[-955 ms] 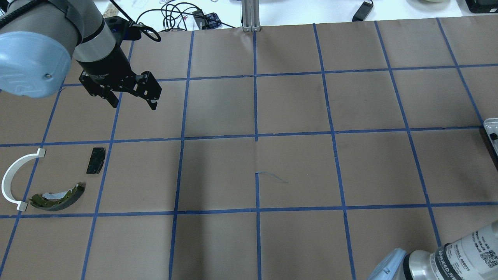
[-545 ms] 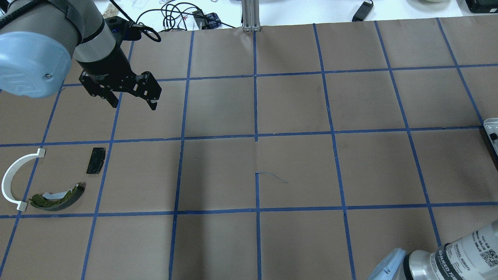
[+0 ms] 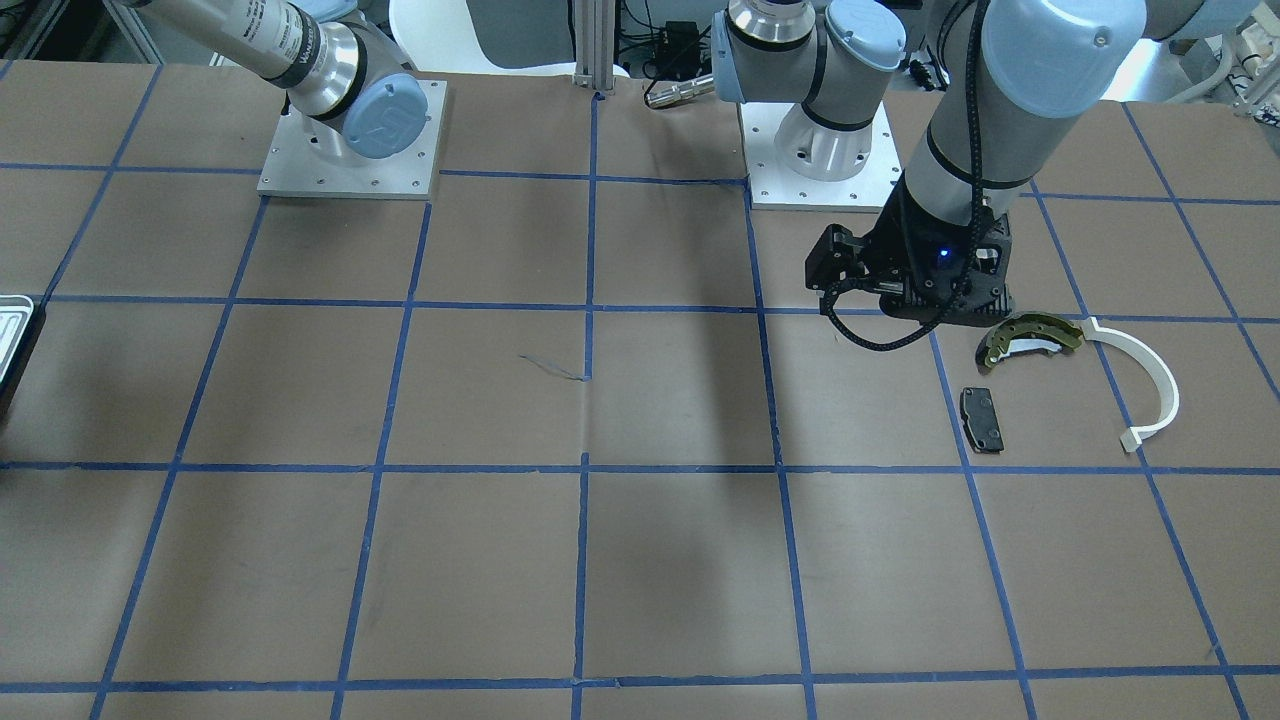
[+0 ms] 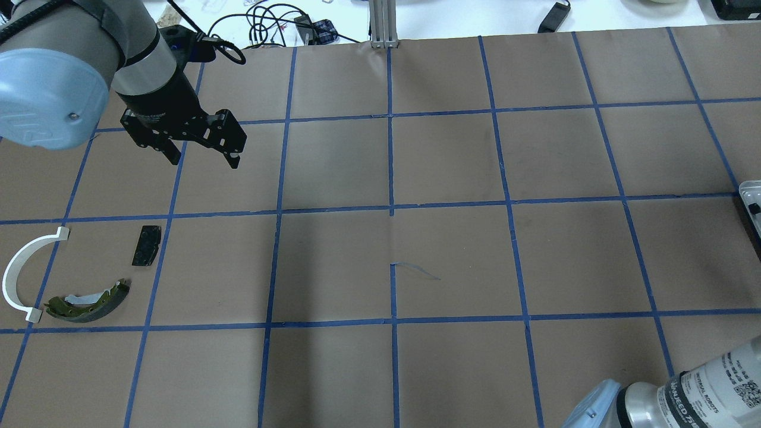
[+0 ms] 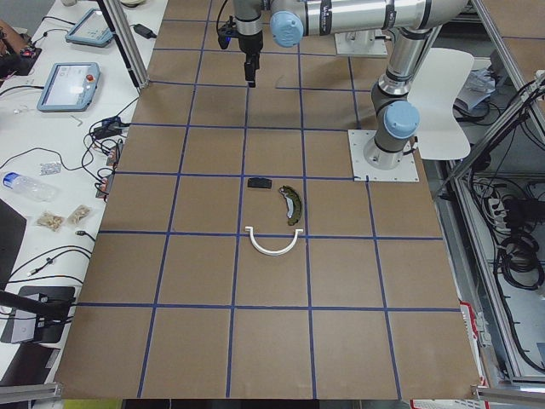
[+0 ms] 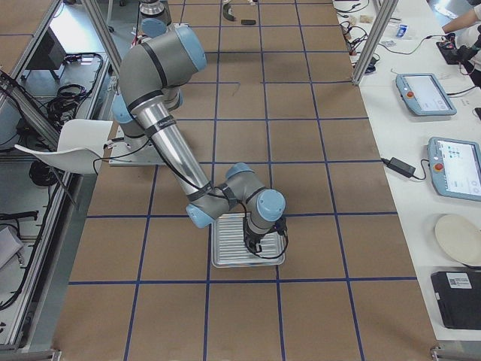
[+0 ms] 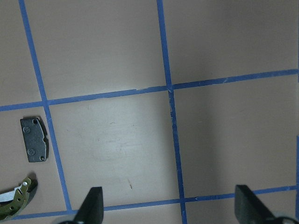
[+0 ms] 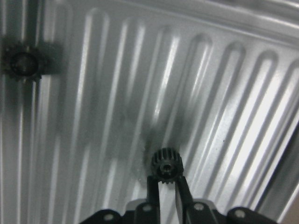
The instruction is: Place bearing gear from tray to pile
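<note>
In the right wrist view my right gripper (image 8: 166,179) is shut on a small black bearing gear (image 8: 166,165) just above the ribbed silvery tray (image 8: 233,93). A second black gear (image 8: 22,63) lies on the tray at the upper left. The exterior right view shows this gripper (image 6: 254,244) over the tray (image 6: 225,244). The pile lies at the table's left: an olive-gold brake shoe (image 4: 89,303), a white arc strip (image 4: 24,273) and a black pad (image 4: 146,245). My left gripper (image 4: 205,159) hangs open and empty beyond the pile.
Brown paper with a blue tape grid covers the table (image 4: 452,249). Only an edge of the tray shows at the overhead view's right (image 4: 750,196). A metal post (image 4: 383,24) and cables (image 4: 267,24) stand at the far edge.
</note>
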`<act>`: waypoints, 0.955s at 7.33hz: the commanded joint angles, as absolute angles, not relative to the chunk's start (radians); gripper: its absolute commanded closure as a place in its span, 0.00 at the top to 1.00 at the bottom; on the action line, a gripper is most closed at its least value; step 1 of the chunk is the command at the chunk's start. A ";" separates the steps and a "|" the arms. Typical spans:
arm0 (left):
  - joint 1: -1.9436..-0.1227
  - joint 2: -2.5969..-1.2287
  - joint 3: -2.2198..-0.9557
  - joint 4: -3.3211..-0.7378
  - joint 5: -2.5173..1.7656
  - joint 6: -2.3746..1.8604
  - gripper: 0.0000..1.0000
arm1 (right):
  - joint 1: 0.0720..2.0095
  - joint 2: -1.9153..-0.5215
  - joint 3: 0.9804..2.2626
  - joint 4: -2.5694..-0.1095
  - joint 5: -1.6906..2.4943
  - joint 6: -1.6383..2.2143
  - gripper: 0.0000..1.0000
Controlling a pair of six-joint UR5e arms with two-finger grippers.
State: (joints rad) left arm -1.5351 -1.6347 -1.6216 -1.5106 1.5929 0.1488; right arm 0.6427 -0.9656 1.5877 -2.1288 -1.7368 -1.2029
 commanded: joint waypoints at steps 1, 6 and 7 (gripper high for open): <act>-1.536 -1.634 -1.621 -1.511 1.594 0.147 1.00 | 0.643 -0.966 1.588 -2.129 -1.738 -1.203 0.12; -1.536 -1.634 -1.623 -1.511 1.595 0.149 1.00 | 0.643 -0.968 1.588 -2.125 -1.749 -1.201 0.00; -1.532 -1.634 -1.623 -1.511 1.595 0.149 1.00 | 0.643 -0.968 1.588 -2.126 -1.747 -1.201 0.00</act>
State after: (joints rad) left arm -1.5346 -1.6344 -1.6225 -1.5110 1.5948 0.1488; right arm 0.6428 -0.9679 1.5877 -2.1250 -1.7477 -1.2012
